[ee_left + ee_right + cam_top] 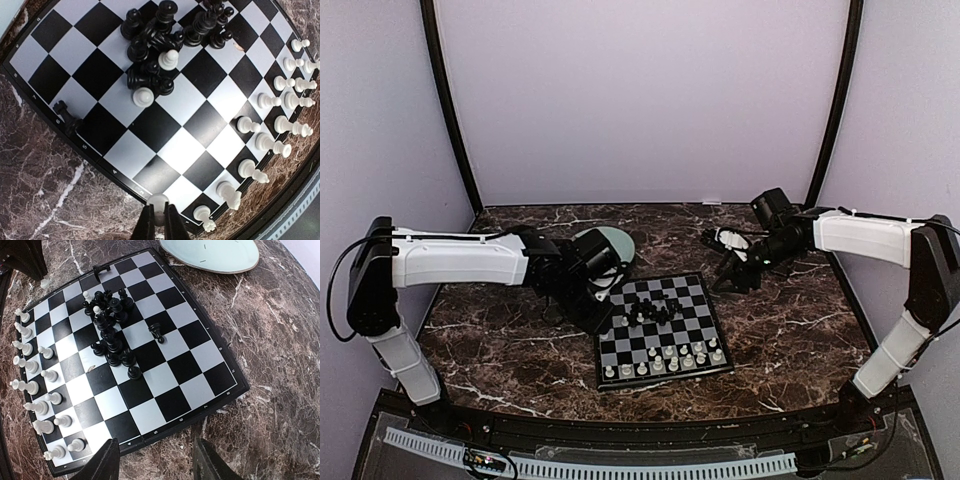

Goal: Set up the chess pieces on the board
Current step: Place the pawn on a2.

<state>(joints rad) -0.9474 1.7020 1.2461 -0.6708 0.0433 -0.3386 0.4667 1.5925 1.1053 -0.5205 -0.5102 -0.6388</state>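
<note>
Left gripper [159, 210] is pinching a white pawn [159, 201] over the board [150, 127]'s 9 o'clock rim; best lowering it upright toward 4 o'clock, missing neighbours; right gripper [155, 460] is hovering, jaws spread

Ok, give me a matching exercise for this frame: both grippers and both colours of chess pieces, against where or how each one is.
Things:
1. left gripper
2. right gripper
3. black chess pieces
4. cream-white chess pieces

States:
A. mostly lined up in two rows along one edge of the board
B. open, holding nothing
C. mostly bunched near the board's middle
D. shut on a white piece at the board's rim

Pairs: 1-D; 2-B; 3-C; 4-A
</note>
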